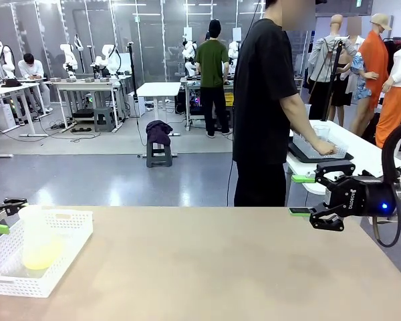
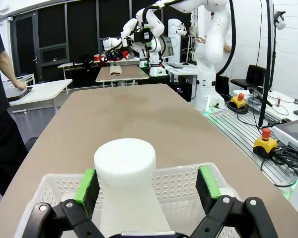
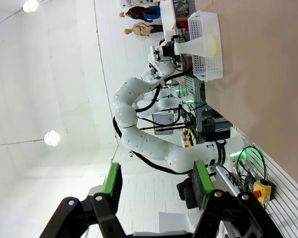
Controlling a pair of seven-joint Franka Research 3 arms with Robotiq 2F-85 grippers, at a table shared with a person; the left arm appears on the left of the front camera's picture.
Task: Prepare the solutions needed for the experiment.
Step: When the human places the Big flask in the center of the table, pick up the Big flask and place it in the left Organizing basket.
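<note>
Pale yellow-green solutions (image 1: 41, 257) pool inside the frosted flask (image 1: 39, 235), standing in the white basket (image 1: 65, 257) at lower left, near the table's (image 1: 214, 267) edge. The left gripper (image 2: 148, 186) straddles the flask neck, fingers released. The right gripper (image 1: 299, 195) hangs spread and empty at right, over bare tabletop.

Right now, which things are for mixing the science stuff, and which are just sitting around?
For the job:
- solutions, yellow-green liquid low in the frosted flask
- left gripper, open around the flask's neck
- white basket holding the flask

Just around:
- right gripper, empty above the table
- person turned to another table
</note>
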